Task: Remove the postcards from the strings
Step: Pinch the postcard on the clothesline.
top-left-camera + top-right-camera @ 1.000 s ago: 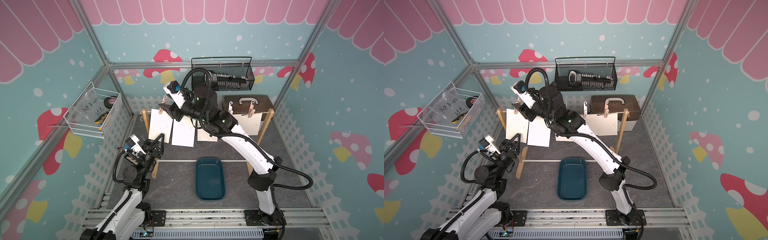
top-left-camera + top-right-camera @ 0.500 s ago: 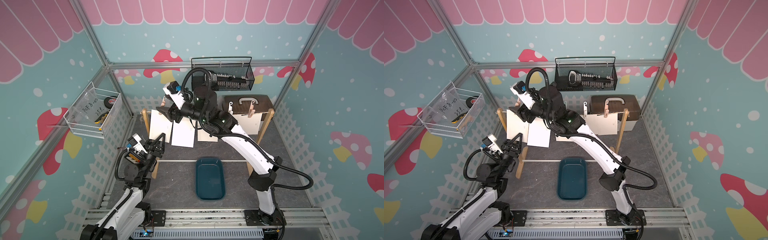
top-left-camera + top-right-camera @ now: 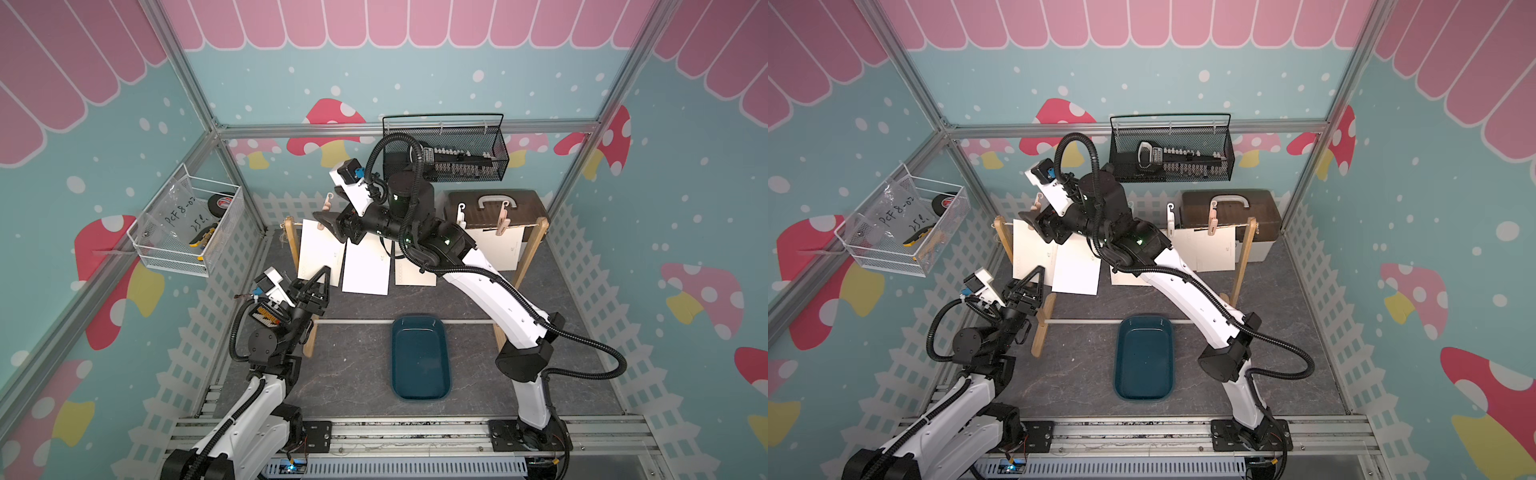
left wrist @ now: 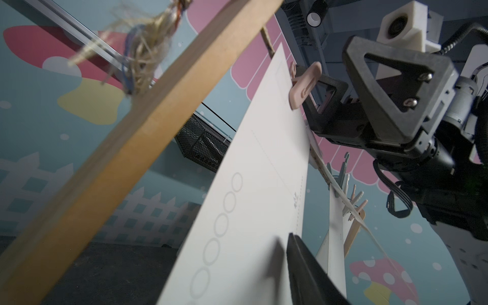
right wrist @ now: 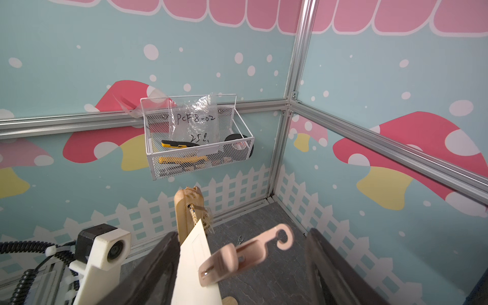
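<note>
The right hand point(image 5: 239, 248) stands wide astride the peg point(image 5: 245, 253) pinning the leftmost card point(image 4: 253, 184), the left hand point(image 3: 324, 276) at its bottom edge, likely to catch it, grip unclear.

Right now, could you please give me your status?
Right gripper, jaws open astride the pink peg. Left gripper at lower corner of end postcard, grip unclear. Postcard pegged to string. No obstruction seen.

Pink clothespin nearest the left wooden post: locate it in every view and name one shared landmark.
Top view: pink clothespin beside the wooden post.
Top view: pink clothespin, same spot.
Left wrist: pink clothespin clipped on the top edge of the postcard.
Right wrist: pink clothespin between the fingers of the right gripper.
Shared landmark: that wooden post, with its frayed twine knot.
</note>
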